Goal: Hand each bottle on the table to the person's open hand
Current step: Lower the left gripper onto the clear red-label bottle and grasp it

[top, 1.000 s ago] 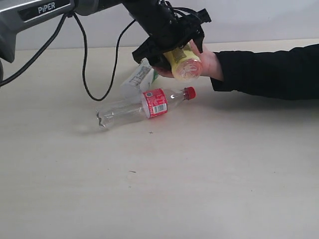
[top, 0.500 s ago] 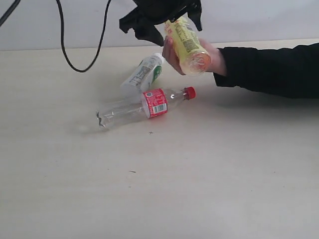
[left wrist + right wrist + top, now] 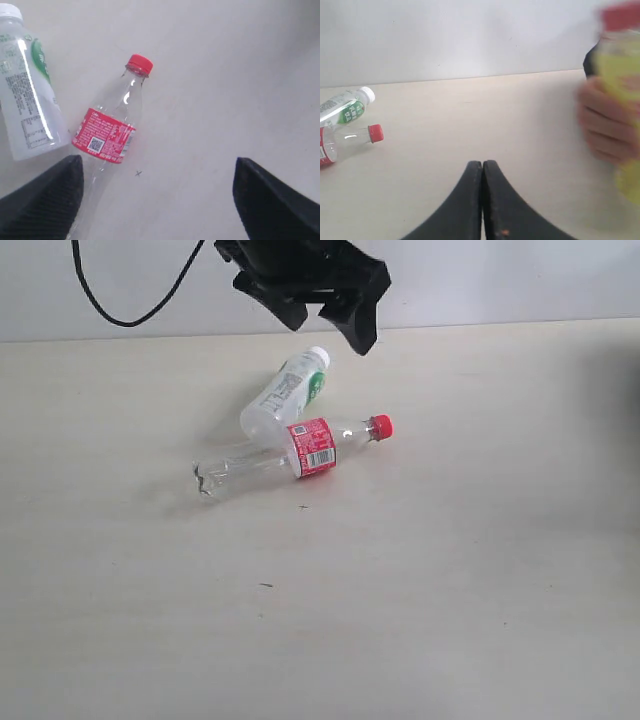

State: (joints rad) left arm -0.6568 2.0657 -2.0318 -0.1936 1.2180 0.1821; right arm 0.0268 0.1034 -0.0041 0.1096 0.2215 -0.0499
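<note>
Two bottles lie on their sides on the desk (image 3: pixel 450 570): the slim red-label bottle (image 3: pixel 295 452) and the green-white bottle (image 3: pixel 285 395). In the exterior view the slim one's long axis is diagonal, with the red cap (image 3: pixel 380 426) right and slightly farther back and the base near-left. The green-white bottle's white cap points to the far side, and its base end is touching or just beside the red label, can't tell which. The left fingers (image 3: pixel 358 325) hang above, on the far side of the pair, spread wide and holding nothing. In the left wrist view the slim red-label bottle (image 3: pixel 107 137) sits off toward one of the left fingers (image 3: pixel 45 200), not centred in the gap, and its axis runs roughly across the closing line. My guess is a sideways shift plus a drop is needed. The green-white bottle (image 3: pixel 27 110) is so close it could get bumped. The right fingers (image 3: pixel 472 200) are pressed together on nothing and well apart from both bottles, so the left arm is nearer. The person's hand (image 3: pixel 602 127) is blurred at the edge of the right wrist view, closed round the yellow bottle (image 3: pixel 620 75), and does not show in the exterior view.
</note>
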